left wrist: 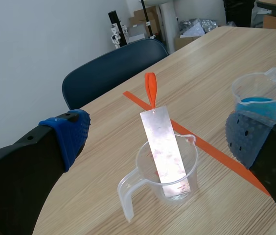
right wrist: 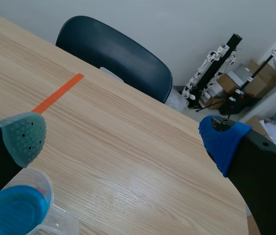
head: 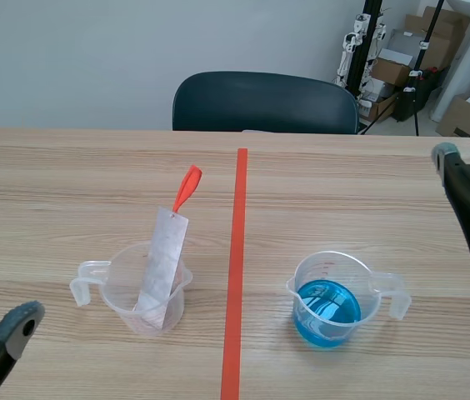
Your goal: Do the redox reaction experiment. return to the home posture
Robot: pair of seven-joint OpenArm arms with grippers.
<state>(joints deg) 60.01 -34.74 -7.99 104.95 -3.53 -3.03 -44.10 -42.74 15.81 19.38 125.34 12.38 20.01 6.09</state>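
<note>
Left claw (left wrist: pixel 157 137), right claw (right wrist: pixel 123 139) — wide open, empty, metal strip (head: pixel 162 267) standing in beaker (head: pixel 121 296)

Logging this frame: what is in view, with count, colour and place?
left cup: 1, clear plastic, left of the tape line
metal strip: 1, silvery with an orange-red tag on top, leaning in the left cup
right cup: 1, clear plastic, right of the tape line
blue liquid: in the right cup
tape line: 1, orange-red, down the table's middle
table: 1, light wood
chair: 1, dark, behind the table's far edge
cardboard boxes: several, brown, far right background
left gripper: 1, black, open, near the left cup
right gripper: 1, black, open, above the right cup
</note>
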